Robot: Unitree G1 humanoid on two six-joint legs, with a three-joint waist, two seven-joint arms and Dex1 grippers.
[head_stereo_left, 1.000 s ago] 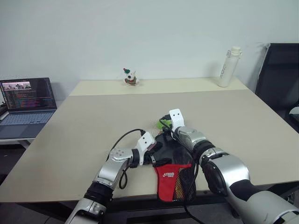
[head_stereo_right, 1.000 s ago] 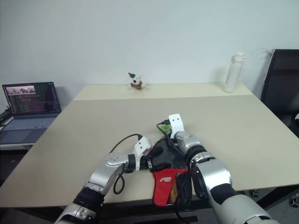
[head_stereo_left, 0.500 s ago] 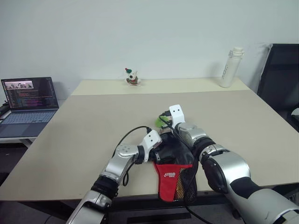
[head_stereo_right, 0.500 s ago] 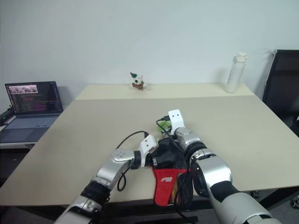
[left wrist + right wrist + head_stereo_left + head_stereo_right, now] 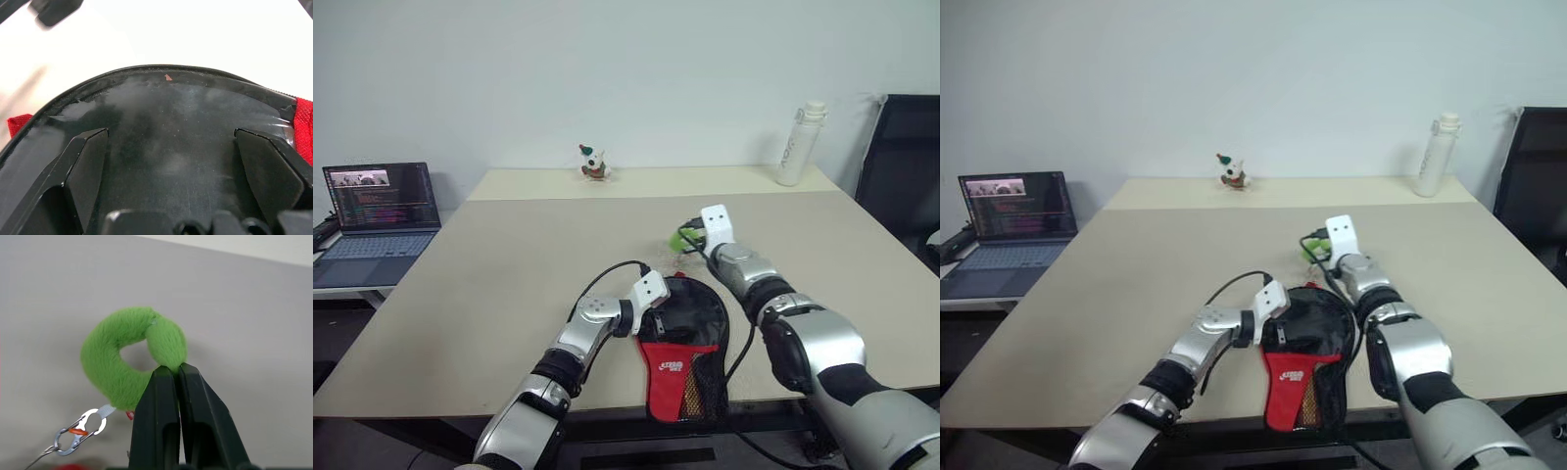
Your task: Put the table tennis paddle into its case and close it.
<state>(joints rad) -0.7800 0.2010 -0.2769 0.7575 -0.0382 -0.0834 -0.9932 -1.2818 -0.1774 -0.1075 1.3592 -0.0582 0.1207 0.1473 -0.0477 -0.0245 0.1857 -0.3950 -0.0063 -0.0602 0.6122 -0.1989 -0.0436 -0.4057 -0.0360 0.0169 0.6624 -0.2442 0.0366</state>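
Observation:
The black case [image 5: 697, 311] lies at the table's near edge, its red lettered panel [image 5: 672, 366] hanging over the edge. Inside it lies the table tennis paddle [image 5: 166, 152], hidden under the case's glossy black cover. My left gripper [image 5: 171, 134] is open, its fingers [image 5: 85, 161] spread over the black cover at the case's left side [image 5: 658, 318]. Beyond the case's far right edge, my right gripper [image 5: 175, 369] is shut on the small green ring [image 5: 110, 367], which shows above the table [image 5: 679, 239]. A metal clip [image 5: 76, 433] hangs from the ring.
An open laptop [image 5: 377, 211] stands on a side surface at the left. A small toy figure [image 5: 593, 163] and a white bottle [image 5: 797, 142] stand at the back of the table [image 5: 509, 255]. A black chair [image 5: 901, 166] is at the right.
My right gripper has shut on the green ring and moved right and up, away from the case. The left gripper has shifted a little to the right over the case.

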